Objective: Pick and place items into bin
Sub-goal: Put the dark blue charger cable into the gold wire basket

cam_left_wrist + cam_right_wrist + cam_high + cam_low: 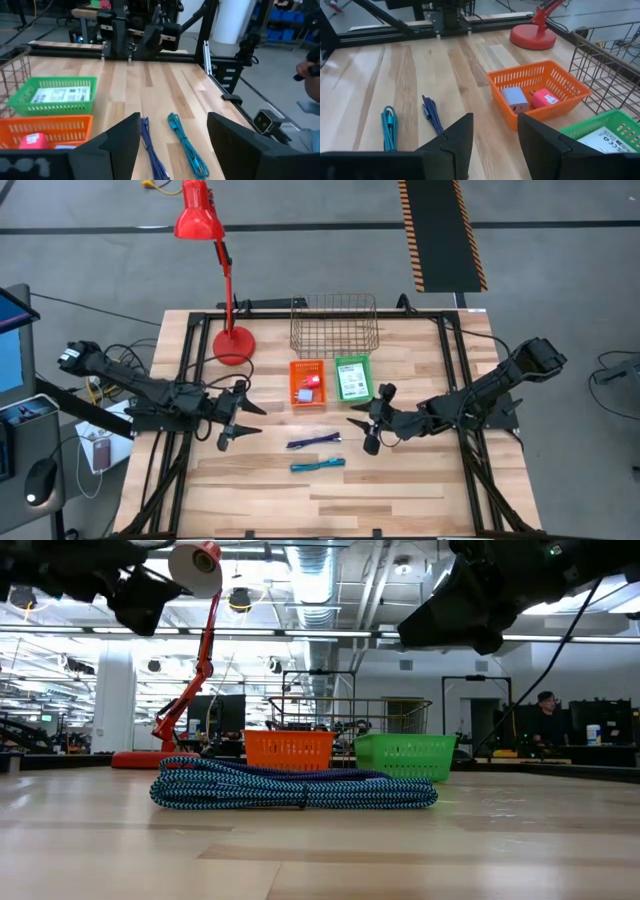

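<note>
On bare table (400, 480), cables (316, 452) lie just beside right hand (372, 422), open and empty.

bare wood lay open around the purple cable (314, 442) and teal cable (318, 465); behind them the orange basket (308, 385), green basket (353, 378) and wire basket (334, 326) blocked the way.

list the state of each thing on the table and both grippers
left gripper: open, empty
right gripper: open, empty
purple cable: coiled, on table
teal cable: coiled, on table
orange basket: holds two chargers
green basket: holds a card
wire basket: looks empty
</note>
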